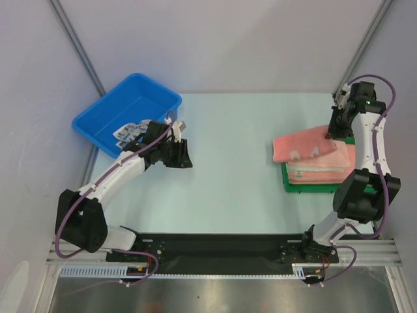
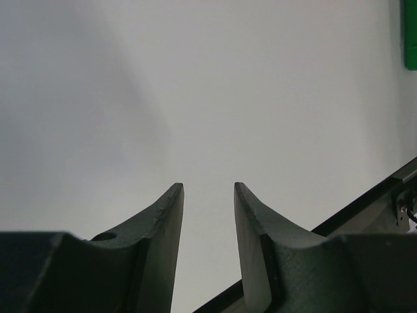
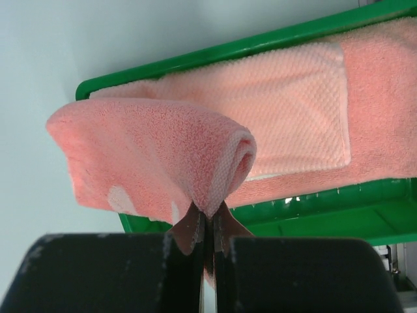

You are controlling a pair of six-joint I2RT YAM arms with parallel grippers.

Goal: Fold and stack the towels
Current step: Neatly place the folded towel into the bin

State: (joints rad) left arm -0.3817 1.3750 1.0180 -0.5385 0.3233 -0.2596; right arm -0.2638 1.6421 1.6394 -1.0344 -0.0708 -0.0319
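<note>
A robotics lab test cell: a pale tabletop boxed in by plain grey wall panels on metal struts, with a left arm and a right arm bolted to a black base plate at its near edge.

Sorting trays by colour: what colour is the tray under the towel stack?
Green tray, best in the right wrist view.

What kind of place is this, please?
Probably a robot test cell: two arms bolted to a pale table, plain white walls, a blue bin and a green tray holding pink towels.
</note>
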